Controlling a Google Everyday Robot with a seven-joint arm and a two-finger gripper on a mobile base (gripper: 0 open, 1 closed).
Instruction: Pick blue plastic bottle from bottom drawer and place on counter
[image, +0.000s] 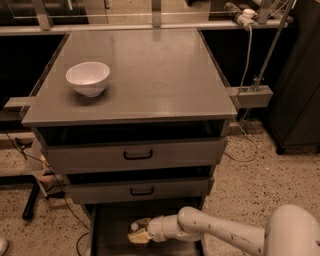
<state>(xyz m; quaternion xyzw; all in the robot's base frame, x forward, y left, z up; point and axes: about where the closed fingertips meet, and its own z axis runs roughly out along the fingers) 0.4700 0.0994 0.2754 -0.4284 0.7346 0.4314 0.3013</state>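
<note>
The bottom drawer (112, 232) is pulled open at the foot of the cabinet, dark with a flat floor. My white arm reaches into it from the lower right, and my gripper (138, 232) sits low over the drawer floor near its middle. A small white round cap (134, 226) shows right at the gripper's tip; this looks like the blue plastic bottle, its body mostly hidden by the gripper. The counter (160, 75) is the large grey top of the cabinet above.
A white bowl (88, 78) stands on the counter at the left. Two grey drawer fronts with black handles (138, 155) overhang the open drawer. A metal stand (255, 90) and cables are at the right, and dark cabinets (300, 75) at the far right.
</note>
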